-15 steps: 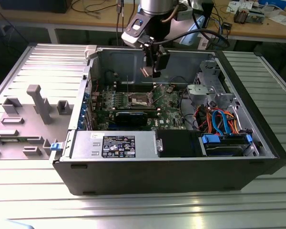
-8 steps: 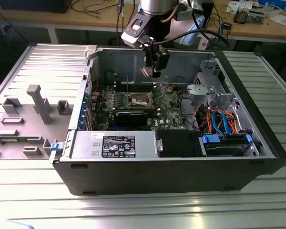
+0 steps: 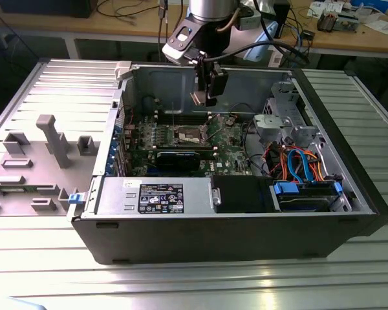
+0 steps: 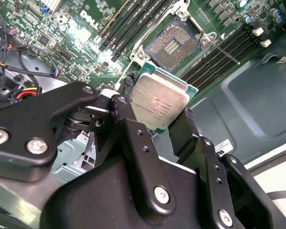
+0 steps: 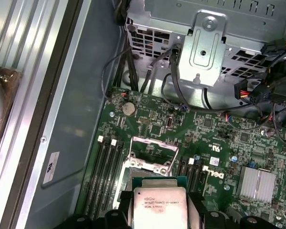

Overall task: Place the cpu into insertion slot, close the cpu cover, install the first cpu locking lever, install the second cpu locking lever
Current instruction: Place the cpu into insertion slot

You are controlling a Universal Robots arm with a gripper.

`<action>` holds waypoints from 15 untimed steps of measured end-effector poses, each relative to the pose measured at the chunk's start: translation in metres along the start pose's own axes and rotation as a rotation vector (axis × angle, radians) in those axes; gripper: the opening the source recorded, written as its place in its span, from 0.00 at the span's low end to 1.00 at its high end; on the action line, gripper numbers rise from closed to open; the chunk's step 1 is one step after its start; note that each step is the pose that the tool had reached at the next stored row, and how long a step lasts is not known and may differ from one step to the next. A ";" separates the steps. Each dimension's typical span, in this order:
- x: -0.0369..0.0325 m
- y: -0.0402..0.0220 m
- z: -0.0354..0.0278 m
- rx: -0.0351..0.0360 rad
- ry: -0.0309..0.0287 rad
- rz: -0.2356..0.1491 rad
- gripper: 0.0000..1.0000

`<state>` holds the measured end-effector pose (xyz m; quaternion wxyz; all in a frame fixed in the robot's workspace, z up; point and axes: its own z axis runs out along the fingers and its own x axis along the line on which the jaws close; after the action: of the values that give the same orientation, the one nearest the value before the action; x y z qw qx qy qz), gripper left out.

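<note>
The pincer (image 4: 155, 117) is pinching the chip (image 4: 159, 101). Its two black fingers (image 4: 126, 119) press on opposite edges, and the chip's silvery top faces the camera in both wrist views. The chip is therefore off the board, carried in the air and somewhat tilted in the second wrist view. The socket (image 4: 173, 44) lies near it but clearly apart, bare, with its dark field of contacts open to view. A thin metal rod (image 4: 224, 50) juts out loose beside the socket; I take it for one of the locking levers, not yet hooked down. In the first wrist view a silvery frame (image 5: 155, 140) shows just beyond the chip. This may be the cover swung up on its hinge, though I cannot be sure from this angle. In the exterior view the pincer hangs inside the open computer case (image 3: 246, 229), over the green board (image 3: 229, 139) and above the socket. By my judgement the task has barely begun: the chip is picked up and brought close but not seated. Closing the cover and fastening both levers are left to do.
</note>
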<state>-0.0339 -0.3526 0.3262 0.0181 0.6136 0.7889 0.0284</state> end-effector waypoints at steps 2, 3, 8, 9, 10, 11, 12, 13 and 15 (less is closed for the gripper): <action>0.0000 -0.0001 0.0001 0.0007 0.0000 0.002 0.55; 0.0000 -0.0001 0.0002 0.0007 0.0001 0.002 0.55; 0.0000 0.0000 0.0003 0.0007 0.0001 0.002 0.55; 0.0000 0.0000 0.0003 0.0007 0.0002 0.002 0.55; 0.0000 0.0000 0.0003 0.0007 0.0002 0.002 0.55; 0.0000 0.0000 0.0003 0.0007 0.0002 0.002 0.55; 0.0000 0.0000 0.0004 0.0007 0.0002 0.003 0.55; 0.0000 0.0000 0.0005 0.0006 -0.0001 0.008 0.55; 0.0000 0.0000 0.0008 0.0006 -0.0007 0.015 0.55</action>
<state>-0.0339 -0.3526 0.3254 0.0180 0.6196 0.7842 0.0281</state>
